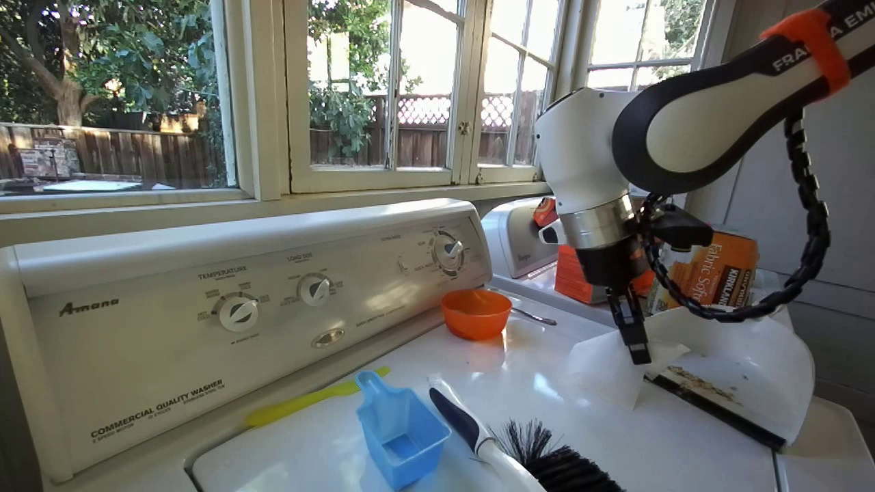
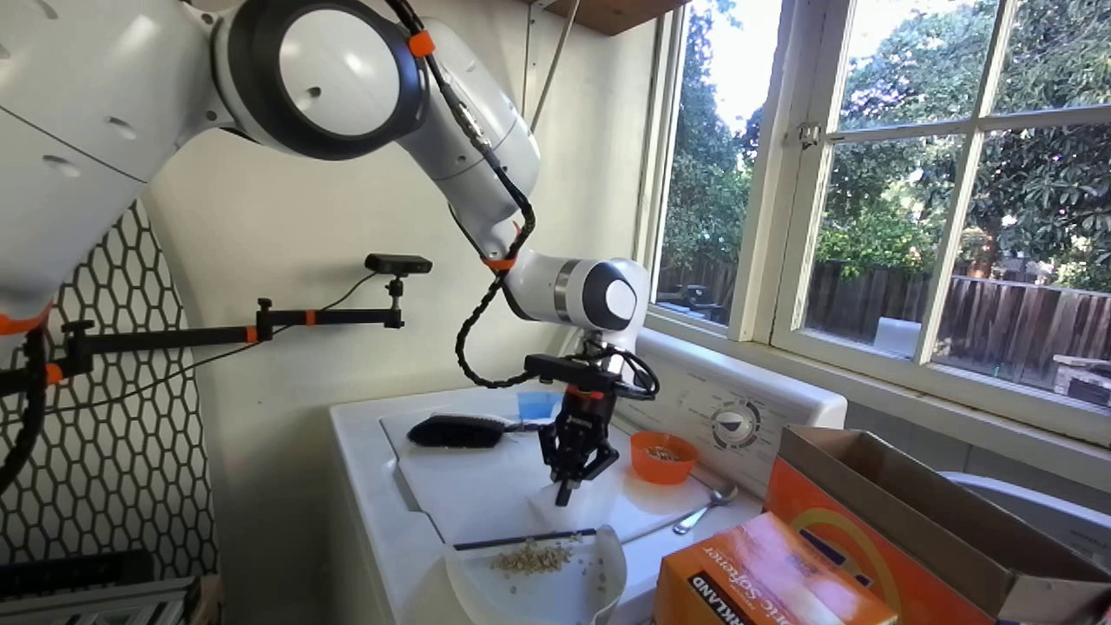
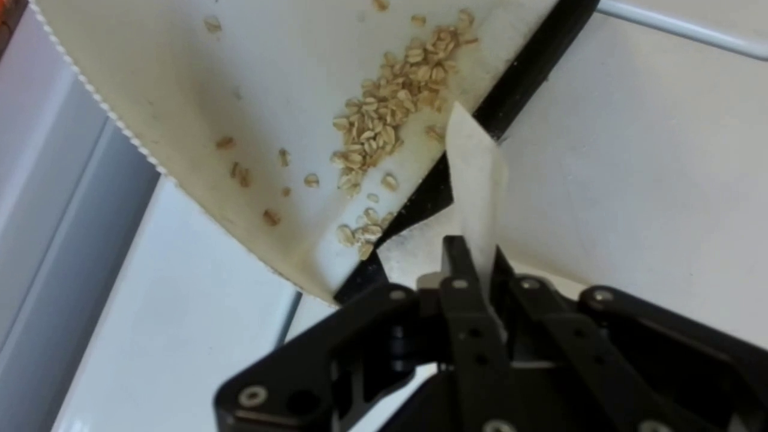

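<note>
Pinching white paper [image 3: 474,165] beside dustpan [image 3: 282,78]

Both exterior views slant down across the washer [image 1: 540,389]; the wrist view closely overlooks the dustpan [image 3: 282,78] they share.

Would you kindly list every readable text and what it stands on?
"Amana": washer panel
"TEMPERATURE": same panel
"LOAD SIZE": same panel
"COMMERCIAL QUALITY WASHER": same panel
"FRA", "A EM": robot arm, interrupted by orange band, then cut off
"KIRKLAND": softener box
"Fabric Softener": same box
Too small or blurred: remaining panel print, logo on neighbouring appliance
</note>
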Controlling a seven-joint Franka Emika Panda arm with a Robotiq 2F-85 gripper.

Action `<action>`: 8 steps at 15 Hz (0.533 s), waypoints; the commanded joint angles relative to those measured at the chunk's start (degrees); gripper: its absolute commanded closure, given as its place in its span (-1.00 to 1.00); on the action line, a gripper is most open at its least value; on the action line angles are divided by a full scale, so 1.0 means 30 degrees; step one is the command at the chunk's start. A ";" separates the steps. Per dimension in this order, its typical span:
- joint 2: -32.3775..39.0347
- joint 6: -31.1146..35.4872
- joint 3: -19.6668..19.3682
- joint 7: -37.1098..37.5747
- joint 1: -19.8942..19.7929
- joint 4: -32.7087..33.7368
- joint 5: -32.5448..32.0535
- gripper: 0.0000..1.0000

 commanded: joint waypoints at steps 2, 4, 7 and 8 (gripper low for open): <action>0.0511 0.0886 -0.0092 0.0305 0.0099 -0.0169 0.0149 0.95; 0.0681 0.0890 -0.0132 0.0304 0.0101 -0.0160 0.0124 0.95; 0.0862 0.0597 -0.0261 0.0332 0.0171 -0.0126 -0.0090 0.95; 0.0899 0.0526 -0.0286 0.0307 0.0171 -0.0115 -0.0118 0.95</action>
